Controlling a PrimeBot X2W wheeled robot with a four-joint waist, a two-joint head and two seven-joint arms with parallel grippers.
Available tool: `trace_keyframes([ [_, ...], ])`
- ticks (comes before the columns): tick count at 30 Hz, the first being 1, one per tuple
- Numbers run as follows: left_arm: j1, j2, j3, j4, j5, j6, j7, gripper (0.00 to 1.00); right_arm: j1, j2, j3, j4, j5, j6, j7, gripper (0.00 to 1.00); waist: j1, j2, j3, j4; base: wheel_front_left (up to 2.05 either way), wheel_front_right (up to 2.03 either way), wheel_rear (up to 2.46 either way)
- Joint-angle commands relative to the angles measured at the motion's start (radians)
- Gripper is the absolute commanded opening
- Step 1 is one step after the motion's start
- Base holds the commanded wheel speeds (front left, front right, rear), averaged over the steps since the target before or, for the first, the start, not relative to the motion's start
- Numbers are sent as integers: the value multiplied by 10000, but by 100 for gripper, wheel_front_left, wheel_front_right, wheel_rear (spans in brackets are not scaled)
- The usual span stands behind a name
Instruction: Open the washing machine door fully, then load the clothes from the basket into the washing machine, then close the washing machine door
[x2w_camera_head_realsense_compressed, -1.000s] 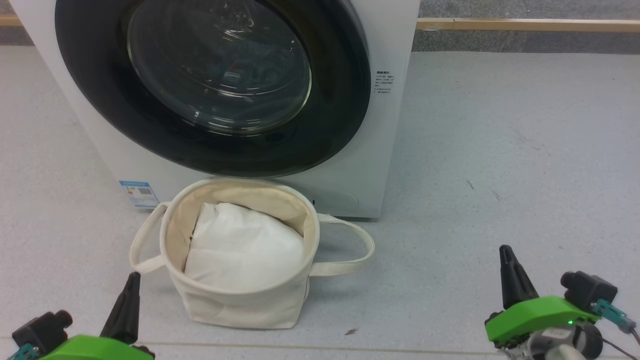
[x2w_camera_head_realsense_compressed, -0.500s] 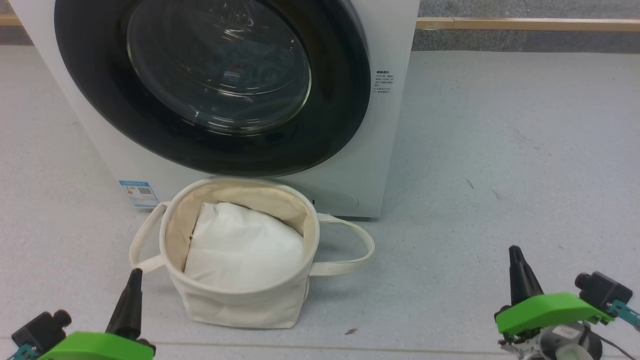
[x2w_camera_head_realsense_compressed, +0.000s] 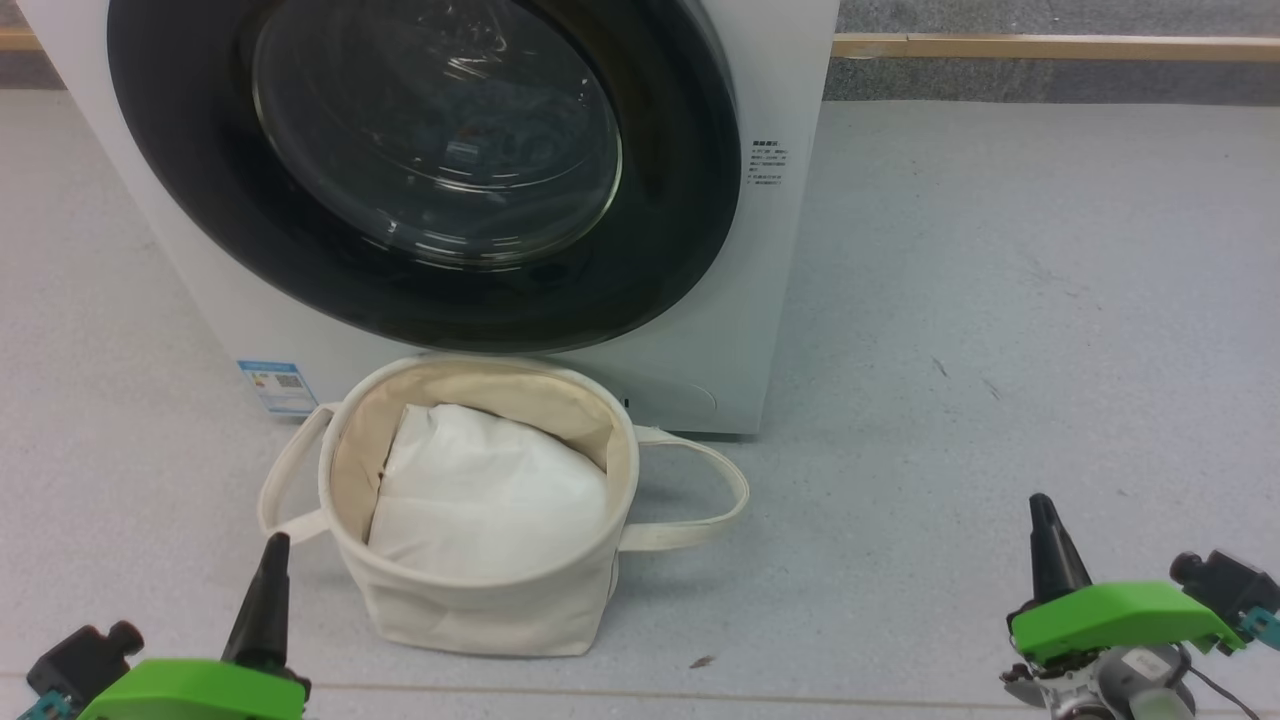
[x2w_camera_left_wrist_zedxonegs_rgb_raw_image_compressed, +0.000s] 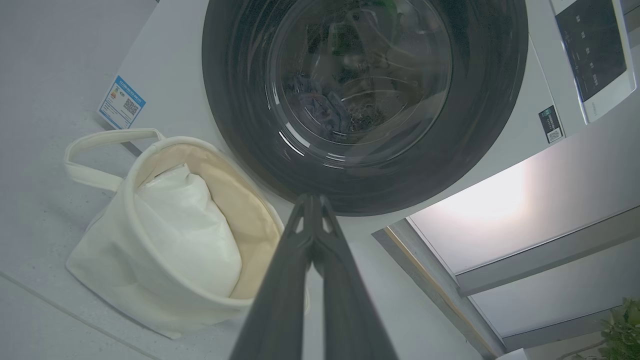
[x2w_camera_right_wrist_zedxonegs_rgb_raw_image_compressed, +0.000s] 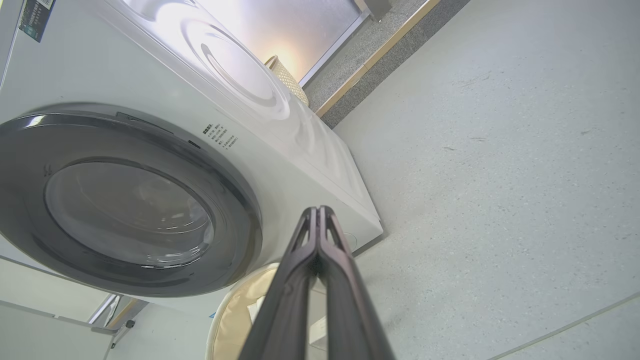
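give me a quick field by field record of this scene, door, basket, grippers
washing machine door: closed against the washing machine
clothes: bluish fabric dimly behind the door glass, probably them
basket: upright on the floor before the door
in basket: white padding, no printed garments visible
left gripper: shut, empty, near basket's left handle
right gripper: shut, empty, over floor at right
task stage: looks finished

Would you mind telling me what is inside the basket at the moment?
The basket holds a plain white pillow-like padding that fills most of its opening. Anything beneath the padding is covered, so I cannot tell.
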Motion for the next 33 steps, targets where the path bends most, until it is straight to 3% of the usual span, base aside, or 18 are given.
trace_keyframes([
  [1,-304,93,334,-396,-194,-31,80,0,-275,-30,-7,-402,258,-1,69,0,0,0,1,0,0,0,0],
  [33,-166,-692,1007,-818,-2383,-49,997,0,-146,96,-584,-711,3415,-1,988,0,0,0,31,-11,0,0,0],
])
